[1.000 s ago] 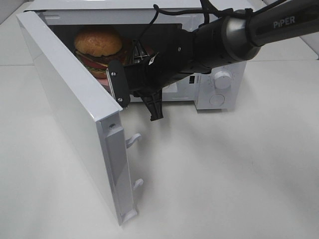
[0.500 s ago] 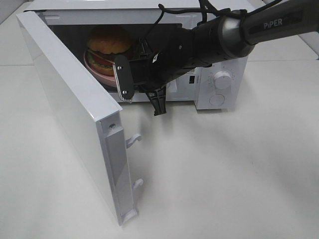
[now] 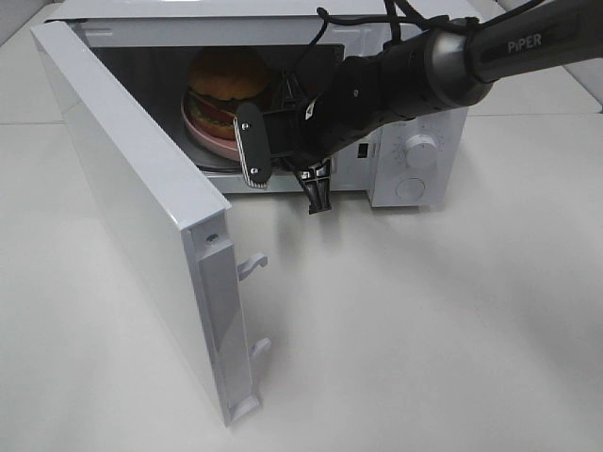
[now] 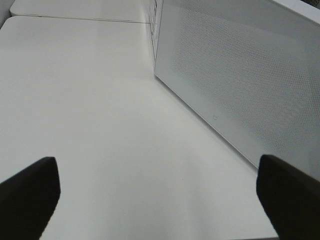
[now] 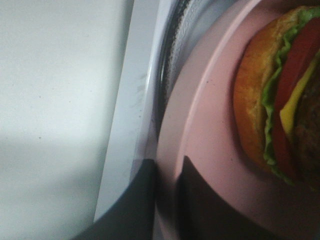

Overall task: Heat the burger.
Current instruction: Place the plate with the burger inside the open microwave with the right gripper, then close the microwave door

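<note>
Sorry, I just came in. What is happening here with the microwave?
The right gripper grips the rim of a pink plate carrying the burger, and the plate is inside the microwave. Its door stands wide open, so heating has not started yet. The left gripper is open and empty above the table, beside the door.

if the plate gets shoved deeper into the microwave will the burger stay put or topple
The burger is tall and stacked in layers, so a jerk could probably shift its top bun. Sitting loose on a smooth-looking pink plate, it may also slide rather than tip.
</note>
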Controlling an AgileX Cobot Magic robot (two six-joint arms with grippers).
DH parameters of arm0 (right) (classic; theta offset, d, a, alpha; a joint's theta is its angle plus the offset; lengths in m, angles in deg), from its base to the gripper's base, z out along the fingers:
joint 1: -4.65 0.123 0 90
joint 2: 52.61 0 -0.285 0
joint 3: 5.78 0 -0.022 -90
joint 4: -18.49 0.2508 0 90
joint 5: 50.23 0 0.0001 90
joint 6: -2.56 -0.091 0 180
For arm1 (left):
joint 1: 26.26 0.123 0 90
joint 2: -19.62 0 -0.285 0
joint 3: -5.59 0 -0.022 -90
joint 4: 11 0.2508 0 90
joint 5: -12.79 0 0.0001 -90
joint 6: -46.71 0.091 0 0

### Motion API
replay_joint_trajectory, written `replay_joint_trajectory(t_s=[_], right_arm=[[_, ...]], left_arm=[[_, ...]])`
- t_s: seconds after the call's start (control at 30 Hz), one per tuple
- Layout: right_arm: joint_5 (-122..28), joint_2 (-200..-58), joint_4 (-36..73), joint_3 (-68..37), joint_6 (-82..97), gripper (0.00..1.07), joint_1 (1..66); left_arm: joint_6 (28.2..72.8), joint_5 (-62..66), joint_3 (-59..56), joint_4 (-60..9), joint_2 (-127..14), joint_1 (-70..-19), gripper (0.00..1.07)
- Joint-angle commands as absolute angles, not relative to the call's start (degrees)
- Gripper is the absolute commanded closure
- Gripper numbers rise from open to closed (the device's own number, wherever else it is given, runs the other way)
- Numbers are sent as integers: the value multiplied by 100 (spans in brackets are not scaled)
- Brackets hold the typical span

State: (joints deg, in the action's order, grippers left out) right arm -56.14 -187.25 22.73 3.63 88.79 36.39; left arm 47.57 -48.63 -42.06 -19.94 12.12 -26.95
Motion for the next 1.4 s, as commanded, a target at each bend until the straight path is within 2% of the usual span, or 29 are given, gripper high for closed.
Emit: replay_joint_trajectory(t_s=[0.03,0.23,0.3,0.37,0.4,0.5,0.57,0.73,0.93,1.2,1.33,1.4], right_arm=[[-5350,-18656,2250,483,8827,107,3593],[-5367,-18656,2118,483,8741,106,3593],[-5379,-18656,2118,483,8649,97,3593],[-5390,-18656,2118,483,8626,94,3599],[-5430,-18651,2118,483,8552,85,3616],[-5488,-18639,2118,483,8523,82,3616],[-5619,-18593,2061,483,8523,65,3616],[-5711,-18507,1849,478,8449,58,3616],[-5711,-18313,1666,392,7927,57,3616],[-5614,-17860,1660,-365,7864,55,3616],[-5447,-17665,1666,-599,7756,51,3616],[-5396,-17384,1666,-920,7423,39,3616]], left_arm=[[4746,-4835,-4212,-1983,1298,-2683,7],[4746,-4835,-4212,-1983,1298,-2683,7],[4746,-4835,-4212,-1983,1298,-2683,7],[4746,-4835,-4212,-1983,1298,-2683,7],[4746,-4835,-4212,-1983,1298,-2683,7],[4746,-4835,-4212,-1983,1298,-2683,7],[4746,-4835,-4212,-1983,1298,-2683,7],[4746,-4835,-4212,-1983,1298,-2683,7],[4746,-4835,-4212,-1983,1298,-2683,7],[4746,-4835,-4212,-1983,1298,-2683,7],[4746,-4835,-4212,-1983,1298,-2683,7],[4746,-4835,-4212,-1983,1298,-2683,7]])
